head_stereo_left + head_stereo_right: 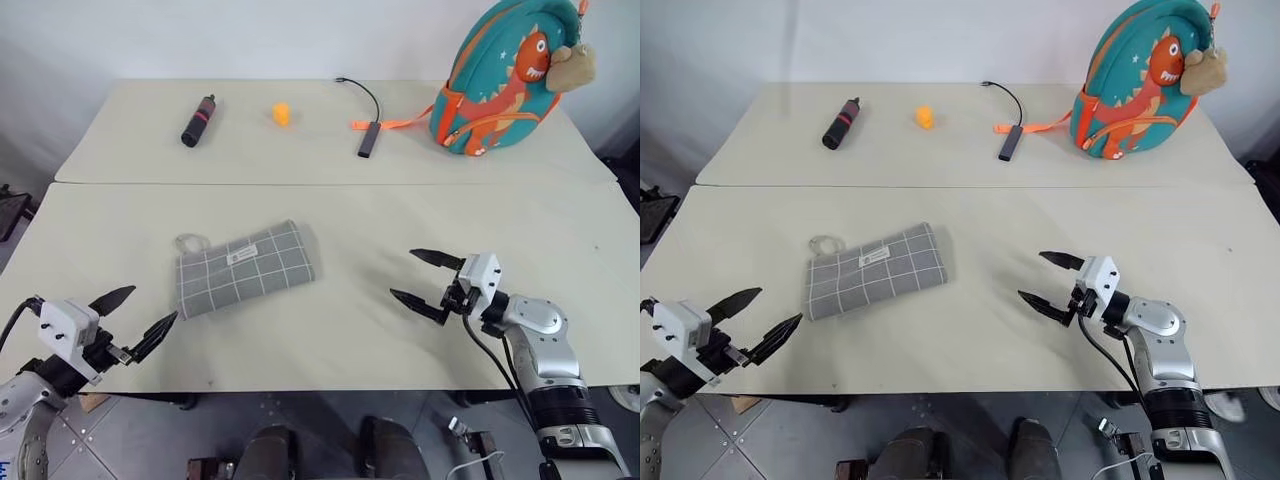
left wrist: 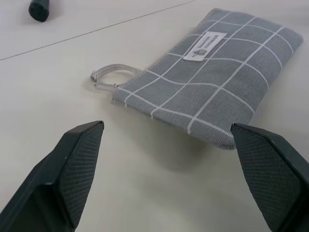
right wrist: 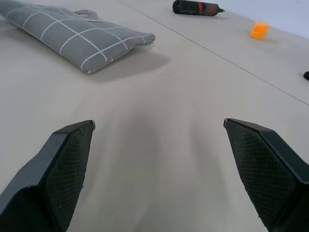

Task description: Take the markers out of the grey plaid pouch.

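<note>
A: What is the biggest thing on view?

B: A pale table (image 1: 330, 340) with a seam across it. At its far right corner stands a teal backpack (image 1: 505, 75) with an orange dinosaur on it.

A: And the pouch?

B: The grey pouch (image 1: 243, 267) lies flat on the near half of the table, left of centre. It is a rectangle of grey cloth crossed by thin white grid lines, with a small white label (image 2: 205, 46) and a loop strap (image 2: 110, 75) at its left end. It looks closed; no markers are visible.

A: Where are the grippers?

B: The left gripper (image 1: 142, 318) hovers near the table's front edge, just short of the pouch, fingers spread wide and empty. The right gripper (image 1: 428, 279) sits well to the pouch's right, also wide open, holding nothing.

A: Anything smaller?

B: On the far half: a black cylinder (image 1: 198, 120) with a red band, a dark stick on a cable (image 1: 369, 139), and a small orange block (image 1: 282, 114).
</note>
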Motion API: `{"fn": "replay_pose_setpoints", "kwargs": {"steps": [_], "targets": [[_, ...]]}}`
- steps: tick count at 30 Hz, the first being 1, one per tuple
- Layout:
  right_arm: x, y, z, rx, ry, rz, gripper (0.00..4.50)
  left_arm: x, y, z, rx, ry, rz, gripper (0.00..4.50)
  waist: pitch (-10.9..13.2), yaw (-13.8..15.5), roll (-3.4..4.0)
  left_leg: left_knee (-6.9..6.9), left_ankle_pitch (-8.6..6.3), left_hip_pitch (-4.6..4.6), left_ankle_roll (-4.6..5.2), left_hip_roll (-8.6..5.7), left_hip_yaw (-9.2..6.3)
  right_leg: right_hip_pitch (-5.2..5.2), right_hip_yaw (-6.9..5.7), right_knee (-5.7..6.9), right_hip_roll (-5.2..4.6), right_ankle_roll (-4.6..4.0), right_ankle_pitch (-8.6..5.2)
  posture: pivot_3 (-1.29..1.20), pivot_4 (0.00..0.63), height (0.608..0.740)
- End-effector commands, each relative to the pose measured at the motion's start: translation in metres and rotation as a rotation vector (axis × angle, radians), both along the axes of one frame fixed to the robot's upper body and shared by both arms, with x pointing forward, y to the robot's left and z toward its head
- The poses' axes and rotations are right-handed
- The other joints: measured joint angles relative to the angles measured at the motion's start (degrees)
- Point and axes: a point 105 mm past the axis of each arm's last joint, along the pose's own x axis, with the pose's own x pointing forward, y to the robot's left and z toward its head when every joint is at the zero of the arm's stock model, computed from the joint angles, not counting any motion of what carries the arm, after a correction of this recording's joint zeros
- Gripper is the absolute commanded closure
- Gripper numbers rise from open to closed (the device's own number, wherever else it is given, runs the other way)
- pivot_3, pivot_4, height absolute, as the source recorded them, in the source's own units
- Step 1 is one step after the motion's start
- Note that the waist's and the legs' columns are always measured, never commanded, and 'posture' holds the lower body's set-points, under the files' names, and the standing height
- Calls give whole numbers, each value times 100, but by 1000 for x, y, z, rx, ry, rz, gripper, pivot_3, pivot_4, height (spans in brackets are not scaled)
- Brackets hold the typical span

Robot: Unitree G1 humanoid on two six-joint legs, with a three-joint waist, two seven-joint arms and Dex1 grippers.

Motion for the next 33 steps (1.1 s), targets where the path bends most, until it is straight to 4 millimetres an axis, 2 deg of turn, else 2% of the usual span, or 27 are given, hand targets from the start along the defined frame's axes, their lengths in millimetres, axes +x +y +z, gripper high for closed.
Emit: {"fn": "replay_pose_setpoints", "kwargs": {"steps": [1, 5, 9, 11, 13, 16, 18, 23, 27, 30, 33], "targets": [[1, 2, 8, -2, -22, 17, 0, -3, 3, 9, 15, -31, 12, 7, 0, -2, 0, 0, 0, 0, 0, 0, 0, 0, 0, 0, 0, 0, 0, 0, 150, 740], [1, 5, 9, -3, -15, 33, 0, -13, -3, 12, -83, 0, -47, 7, 0, -5, 0, 0, 0, 0, 0, 10, 0, 0, 0, 0, 0, 0, 0, 0, 150, 740], [-4, 20, 19, -14, -10, 119, 0, -33, 3, 8, -275, 163, -93, 7, 0, -24, 0, 0, -1, -1, 0, 14, 1, -3, 1, -1, 1, 0, 0, 0, 150, 740], [-7, 36, 30, -19, -7, 176, 0, -36, 12, 11, -390, 222, -92, 7, 1, -16, 0, 0, 0, 0, -1, 19, 1, -3, 1, 0, 2, -1, -1, 0, 150, 740], [-12, 65, 42, -63, -5, 272, 0, -36, 24, 15, -558, 314, -71, 7, 1, -23, 2, 1, 1, 1, -2, 21, 0, -4, 2, 4, 2, -1, -1, 0, 150, 740], [-12, 94, 41, -173, 6, 319, 643, -27, 33, 9, -676, 469, -14, 0, 1, -38, 3, 3, 2, 6, -6, 24, -2, -13, 9, 25, 4, -9, -5, 0, 150, 740], [-8, 108, 40, -206, 12, 319, 1302, -21, 37, 4, -689, 545, 30, 0, 0, -15, 0, 3, 1, 6, -8, 20, -8, -13, 8, 32, 4, -13, -7, 0, 150, 740], [9, 147, 36, -229, 46, 262, 3046, 1, 46, 6, -791, 569, 71, 0, -3, -23, -10, 1, -5, -6, -8, -9, -7, -26, 8, 36, 3, -14, -7, 0, 150, 740], [23, 177, 33, -243, 47, 209, 4397, 18, 36, 12, -863, 596, 15, 0, -6, -78, -15, 1, -2, -4, -13, -18, -8, -26, 7, 42, 5, -14, -8, 0, 150, 740], [34, 194, 34, -243, 40, 168, 4456, 33, 30, 10, -869, 621, 14, 0, -6, -165, -15, -1, -1, -3, -16, -18, -13, -27, 5, 49, 6, -15, -9, 0, 150, 740], [39, 200, 20, -301, 65, 159, 4456, 49, 25, 9, -877, 655, 13, 0, -8, -195, -20, -2, 2, 0, -21, -20, -13, -26, 4, 52, 9, -16, -9, 0, 150, 740]]}}
